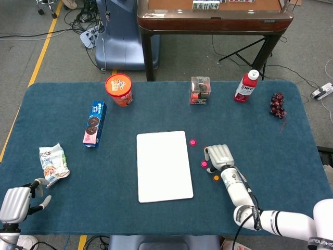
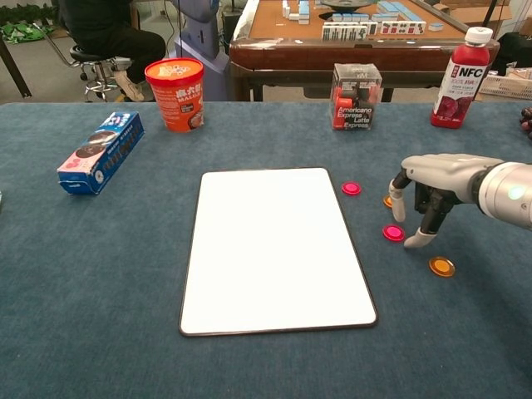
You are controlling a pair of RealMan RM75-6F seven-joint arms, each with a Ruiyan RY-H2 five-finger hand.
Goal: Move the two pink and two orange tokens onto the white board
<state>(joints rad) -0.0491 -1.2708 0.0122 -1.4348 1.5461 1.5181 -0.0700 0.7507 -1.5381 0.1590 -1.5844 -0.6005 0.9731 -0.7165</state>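
None of the four tokens are on the white board yet, so you're right at the start: going for the first pick. The near pink token sits just off the board's right edge, and your right hand is hanging right over it, fingers curled down with a fingertip just beside it. I can't tell if it's actually touching. Nothing is pinched; the fingers are apart around empty space. The far pink token is up by the board's top right corner. One orange token is mostly tucked behind the hand in the chest view and hidden under it in the head view. The other orange token lies nearer you, to the right of the pink one.

My guess is the near pink one is your target. These things look flat and thin on a soft blue counter, so you'll probably need thumb and a finger low on either side of the rim to get under it, or just slide it left onto the board. Watch you don't knock the orange one under your palm.

Your left hand is parked at the near left corner, holding nothing, fingers loosely apart, by the snack bag. Further out there's a cookie box, an orange cup, a small coffee carton, a red bottle and some grapes, all well clear.
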